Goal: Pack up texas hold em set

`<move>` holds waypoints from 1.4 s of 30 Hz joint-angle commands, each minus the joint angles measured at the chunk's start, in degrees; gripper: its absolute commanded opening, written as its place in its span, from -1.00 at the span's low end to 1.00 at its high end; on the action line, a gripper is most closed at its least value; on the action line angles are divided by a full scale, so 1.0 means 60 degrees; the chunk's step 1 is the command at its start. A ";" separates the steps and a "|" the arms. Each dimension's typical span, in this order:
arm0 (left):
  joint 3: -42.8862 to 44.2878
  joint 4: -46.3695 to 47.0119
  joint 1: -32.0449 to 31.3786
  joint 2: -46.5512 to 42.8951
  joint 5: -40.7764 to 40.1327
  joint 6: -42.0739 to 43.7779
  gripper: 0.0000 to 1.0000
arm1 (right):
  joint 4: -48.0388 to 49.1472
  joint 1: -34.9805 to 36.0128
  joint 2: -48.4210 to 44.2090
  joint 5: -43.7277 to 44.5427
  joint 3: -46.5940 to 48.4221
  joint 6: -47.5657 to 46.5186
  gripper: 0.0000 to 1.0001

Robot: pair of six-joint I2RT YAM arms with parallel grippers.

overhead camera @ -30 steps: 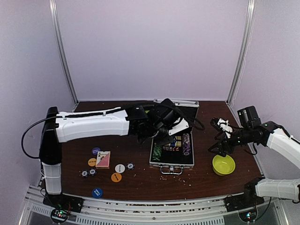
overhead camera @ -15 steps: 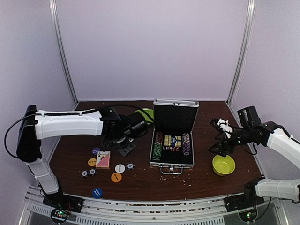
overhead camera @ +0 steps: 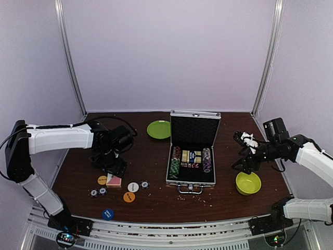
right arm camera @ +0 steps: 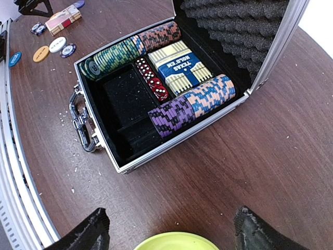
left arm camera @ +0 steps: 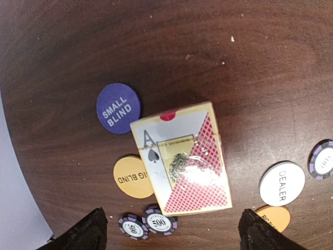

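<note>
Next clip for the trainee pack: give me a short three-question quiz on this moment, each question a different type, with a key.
1. True or false: a card deck already sits inside the open silver case.
2. Multiple choice: in the right wrist view, what shows at the bottom edge between the fingertips of the right gripper? A: a red mug. B: a yellow-green bowl. C: a stack of plates.
3. Short answer: which gripper hangs open over the loose red-backed card deck on the table?
Key: 1 true; 2 B; 3 the left gripper.
</note>
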 commanded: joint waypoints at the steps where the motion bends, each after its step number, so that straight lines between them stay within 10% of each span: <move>1: -0.0469 0.0791 0.0570 -0.0089 0.1153 -0.0526 0.82 | -0.0009 -0.0043 0.0073 0.0090 -0.0042 -0.0046 0.65; 42: -0.0788 0.2153 0.1972 0.1492 0.2662 -0.0862 0.56 | -0.0198 -0.0043 0.0065 0.0106 -0.0036 -0.0239 0.65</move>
